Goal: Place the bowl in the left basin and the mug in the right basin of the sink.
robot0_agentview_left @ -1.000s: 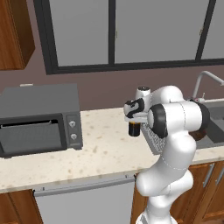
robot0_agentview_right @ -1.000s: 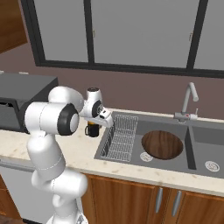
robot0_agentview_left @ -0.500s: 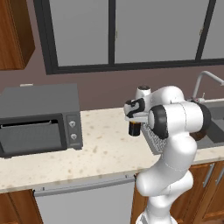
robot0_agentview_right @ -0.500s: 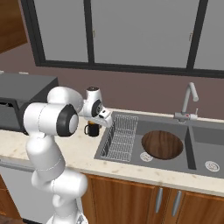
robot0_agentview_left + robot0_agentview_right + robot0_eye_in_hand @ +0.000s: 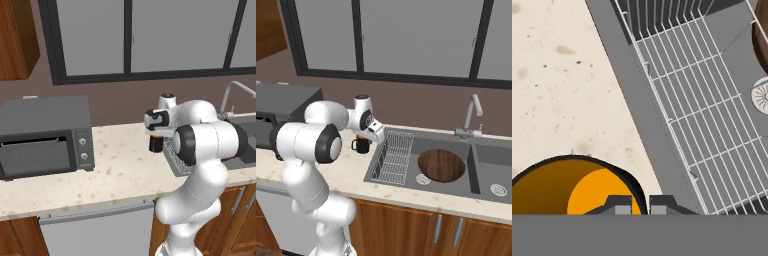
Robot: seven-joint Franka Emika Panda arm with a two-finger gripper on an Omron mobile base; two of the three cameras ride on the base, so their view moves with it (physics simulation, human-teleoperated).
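The black mug (image 5: 361,145) with its orange inside (image 5: 587,192) is at the speckled counter, just left of the sink (image 5: 406,184). My gripper (image 5: 640,205) is shut on the mug's rim, one finger inside and one outside; it also shows from the left base (image 5: 156,134). Whether the mug rests on the counter or hangs just above it I cannot tell. The brown wooden bowl (image 5: 441,165) lies in the left basin (image 5: 442,143), and its edge shows at the hand view's corner (image 5: 760,35). The right basin (image 5: 495,167) holds nothing but its drain.
A wire rack (image 5: 393,156) lies between the mug and the left basin, close under the hand (image 5: 697,100). The curved faucet (image 5: 472,117) stands behind the sink. A dark microwave (image 5: 45,135) sits on the counter to the left.
The gripper and mug have edged slightly toward the sink; the jaws stay shut on the rim. Bowl and sink are unchanged.
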